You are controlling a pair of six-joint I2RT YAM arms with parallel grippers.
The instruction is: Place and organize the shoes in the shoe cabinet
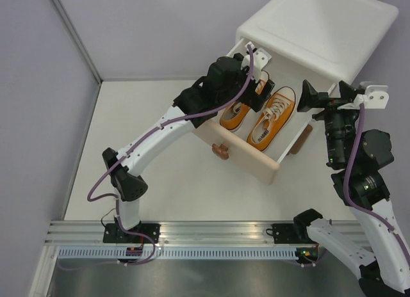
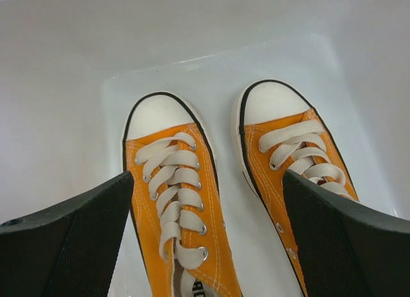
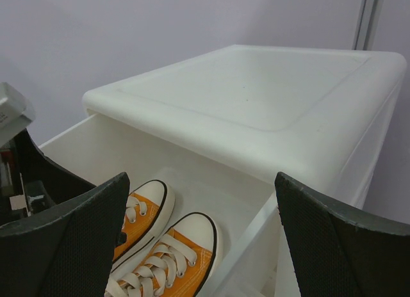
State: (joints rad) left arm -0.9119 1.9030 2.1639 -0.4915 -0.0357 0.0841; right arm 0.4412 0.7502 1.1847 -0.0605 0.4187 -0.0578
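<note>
Rail (image 1: 192, 232) at the near table edge is carrying both arm bases, well short of the cabinet (image 1: 327, 28). White table (image 1: 160, 175) is spanning from the rail to the cabinet. Cabinet's upper drawer (image 1: 246, 161) is sticking out of the front toward the arms, with a brown knob (image 1: 221, 150) sitting on its near face.

Left arm is reaching from the rail up over the drawer. Left gripper (image 2: 208, 182) is hanging above the drawer's inside, fingers (image 2: 77, 239) standing wide apart and gripping nothing.

One orange shoe (image 2: 173, 201) is lying below the gap between those fingers; wrist view is showing no contact. Other orange shoe (image 2: 295, 162) is lying just beside it, partly behind the finger on that side. Both are sitting flat on the drawer floor, side by side, white toe caps pointing into the cabinet and heels toward the knob.

Right gripper (image 3: 202, 178) is hovering beside the drawer's side wall, close to the cabinet's front and aimed at its top edge. Its fingers are likewise spread, with nothing between them.

Cabinet's white rounded top is sitting furthest back, near the grey wall (image 1: 160, 28).
</note>
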